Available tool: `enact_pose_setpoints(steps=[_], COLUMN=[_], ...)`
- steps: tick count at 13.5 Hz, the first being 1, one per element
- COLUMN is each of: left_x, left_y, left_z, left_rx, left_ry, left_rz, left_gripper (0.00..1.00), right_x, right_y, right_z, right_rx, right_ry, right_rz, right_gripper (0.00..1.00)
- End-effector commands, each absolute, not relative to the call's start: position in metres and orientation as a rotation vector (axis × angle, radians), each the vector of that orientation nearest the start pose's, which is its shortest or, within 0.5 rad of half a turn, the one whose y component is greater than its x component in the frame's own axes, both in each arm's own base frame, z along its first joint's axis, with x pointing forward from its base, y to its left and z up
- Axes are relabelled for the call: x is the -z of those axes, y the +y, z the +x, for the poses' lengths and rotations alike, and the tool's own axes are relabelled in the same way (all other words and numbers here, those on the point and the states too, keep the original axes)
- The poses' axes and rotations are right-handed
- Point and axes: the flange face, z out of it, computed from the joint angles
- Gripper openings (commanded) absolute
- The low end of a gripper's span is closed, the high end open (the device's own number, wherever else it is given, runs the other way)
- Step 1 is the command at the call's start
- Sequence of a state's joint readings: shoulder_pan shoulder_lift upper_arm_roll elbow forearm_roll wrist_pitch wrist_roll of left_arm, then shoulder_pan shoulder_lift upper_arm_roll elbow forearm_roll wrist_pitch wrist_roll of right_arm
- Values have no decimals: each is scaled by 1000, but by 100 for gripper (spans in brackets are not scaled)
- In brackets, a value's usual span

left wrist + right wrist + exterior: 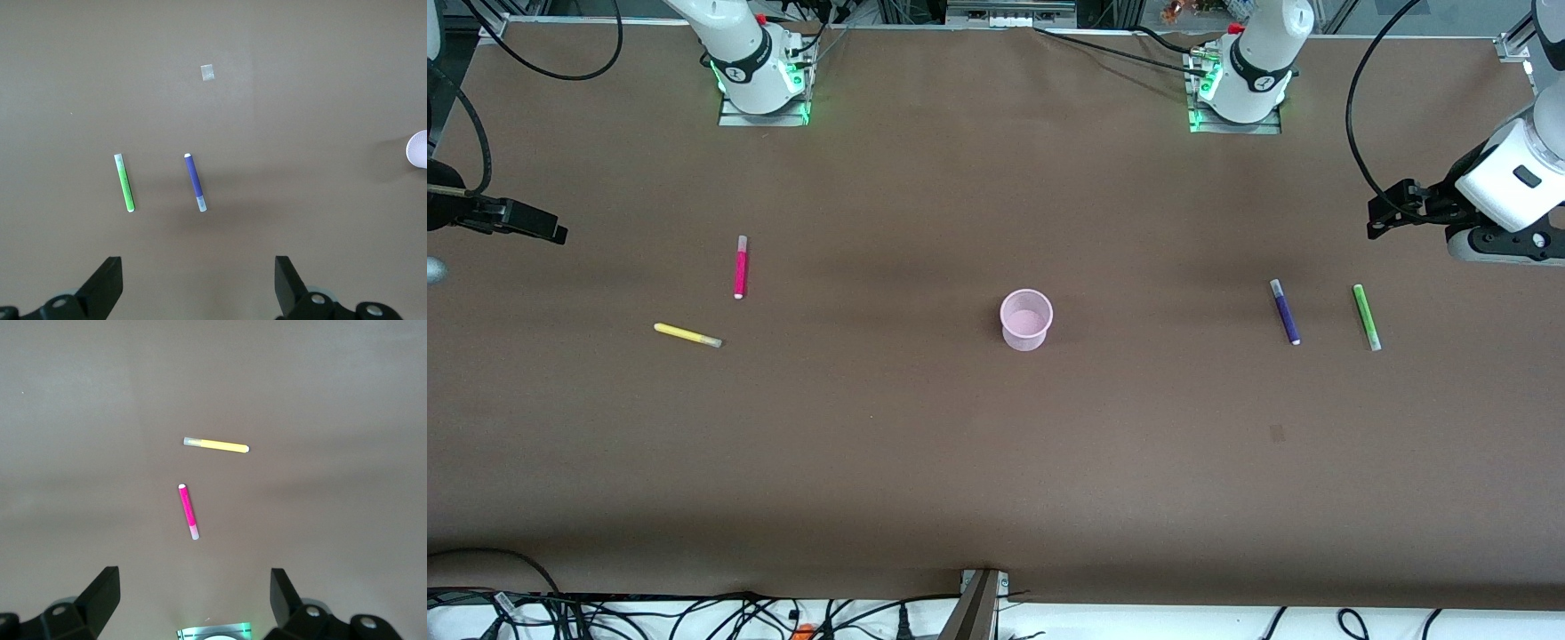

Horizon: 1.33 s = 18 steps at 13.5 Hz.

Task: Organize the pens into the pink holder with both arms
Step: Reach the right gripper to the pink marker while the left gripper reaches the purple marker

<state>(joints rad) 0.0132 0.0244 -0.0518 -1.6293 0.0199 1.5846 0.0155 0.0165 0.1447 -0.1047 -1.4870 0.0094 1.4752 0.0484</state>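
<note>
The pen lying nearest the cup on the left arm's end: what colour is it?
Purple pen, with a pale cap end; clearest in the left wrist view.

Brown table (pixel 925 462) bears four pens (pixel 740 267) and pink holder (pixel 1026 319).

Holder (pixel 1026 319) mid-table; pen pairs (pixel 740 267) (pixel 1366 316) lying toward each arm's end, well apart.

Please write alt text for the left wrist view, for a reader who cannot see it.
A green pen and a purple pen lie side by side, apart, on the brown table. The left gripper is above them, jaws open and empty.
</note>
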Motion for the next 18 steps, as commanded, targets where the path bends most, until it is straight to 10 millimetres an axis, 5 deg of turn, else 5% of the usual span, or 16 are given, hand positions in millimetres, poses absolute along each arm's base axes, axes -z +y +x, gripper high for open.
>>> enact_pose_setpoints(steps=[1, 9, 14, 18], left_x=[-589, -584, -504, -405], left_y=[-21, -21, -2, 14], left_z=[563, 564, 574, 597], left_rx=[-117, -139, -507, -731], left_ry=[89, 85, 50, -18], left_rz=[-3127, -3123, -3039, -2992], left_gripper=[100, 100, 100, 100], right_x=[-572, -571, -573, -571], right_y=[-41, -42, -46, -49], right_z=[582, 584, 584, 585], right_rx=[-241, -234, -228, -227], right_ry=[213, 212, 217, 221], right_rz=[-3119, -3098, -3107, -3101], right_gripper=[99, 99, 99, 100])
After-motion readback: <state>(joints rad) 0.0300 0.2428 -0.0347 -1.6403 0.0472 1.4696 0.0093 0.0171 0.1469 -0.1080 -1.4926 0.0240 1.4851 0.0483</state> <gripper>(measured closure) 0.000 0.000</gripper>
